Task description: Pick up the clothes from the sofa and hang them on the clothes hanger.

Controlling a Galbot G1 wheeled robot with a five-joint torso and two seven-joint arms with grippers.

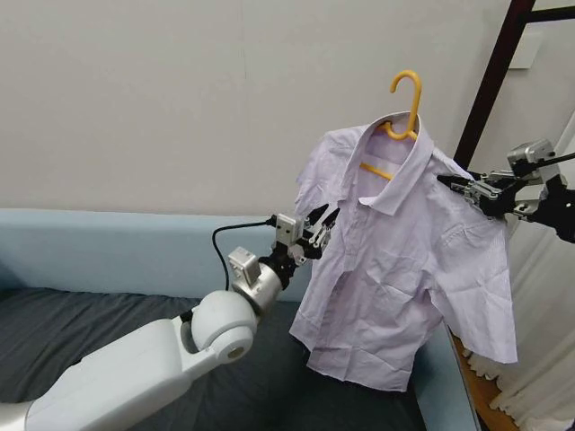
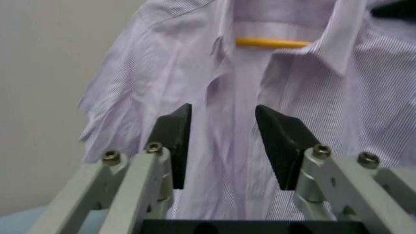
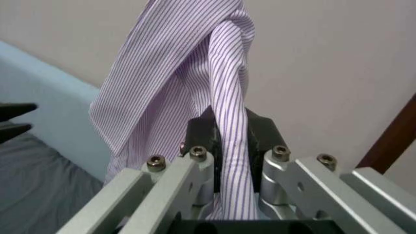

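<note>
A lavender striped shirt (image 1: 404, 260) hangs on a yellow hanger (image 1: 406, 99) in mid-air above the sofa's right end; the hook rests on nothing. My right gripper (image 1: 458, 186) is shut on the shirt's shoulder seam, and in the right wrist view the fabric (image 3: 224, 97) runs pinched between the fingers of the right gripper (image 3: 227, 146). My left gripper (image 1: 319, 229) stands open at the shirt's other front edge, beside the sleeve. The left wrist view has the left gripper (image 2: 221, 146) spread wide just short of the shirt front (image 2: 234, 97), below the hanger bar (image 2: 270, 43).
A light-blue sofa back (image 1: 108, 251) and dark grey seat (image 1: 81, 332) lie below. A dark wooden rack post (image 1: 490, 85) slants up at the right, near a white curtain (image 1: 548, 359). A plain wall is behind.
</note>
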